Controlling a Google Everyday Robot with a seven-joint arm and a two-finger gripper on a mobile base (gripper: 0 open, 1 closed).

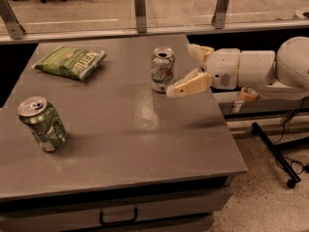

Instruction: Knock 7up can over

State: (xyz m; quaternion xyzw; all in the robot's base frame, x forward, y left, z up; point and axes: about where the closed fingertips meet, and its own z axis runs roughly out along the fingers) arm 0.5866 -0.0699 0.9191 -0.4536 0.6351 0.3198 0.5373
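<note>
Pale 7up can (162, 69) upright on grey counter (145, 144), gripper (180, 70) released, fingers spread just beside its right, darker green can (42, 123) front left, green bag (70, 62) lettered Kettle

Smooth plastic hand (179, 70) beside shiny metal 7up can (162, 69) on matt table (145, 144).

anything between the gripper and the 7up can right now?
No. In the camera view only a sliver of bare table separates the 7up can from the open gripper, which sits just beside it, its lower finger close to the can's base.
</note>
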